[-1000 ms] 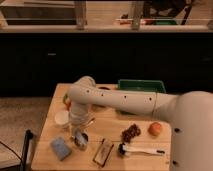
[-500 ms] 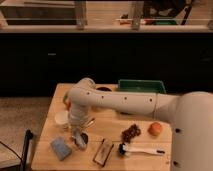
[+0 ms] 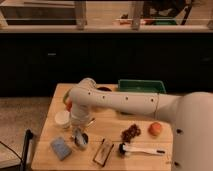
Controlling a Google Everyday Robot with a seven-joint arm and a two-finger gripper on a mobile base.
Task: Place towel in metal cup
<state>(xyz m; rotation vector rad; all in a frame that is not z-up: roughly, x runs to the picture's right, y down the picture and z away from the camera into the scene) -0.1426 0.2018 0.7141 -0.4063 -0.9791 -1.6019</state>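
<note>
My gripper [image 3: 78, 128] points down over the left part of the wooden table [image 3: 112, 125], at the end of the white arm that reaches in from the right. It is opening above the towel [image 3: 77, 134], a small pale blue-grey cloth that it has let go of. The metal cup [image 3: 82, 141], short and shiny with a dark inside, stands right below and slightly right of the towel. The towel's lower end is at the cup's rim; I cannot tell whether it touches it.
A white round cup [image 3: 62, 118] stands left of the gripper and a blue pad [image 3: 61, 148] lies front left. A packaged bar [image 3: 103, 152], a white brush [image 3: 141, 149], a dark cluster [image 3: 131, 133], an orange fruit [image 3: 155, 129] and a green bin [image 3: 141, 86] are to the right.
The gripper has opened and the towel has sunk very slightly toward the metal cup. Nothing else has moved.
</note>
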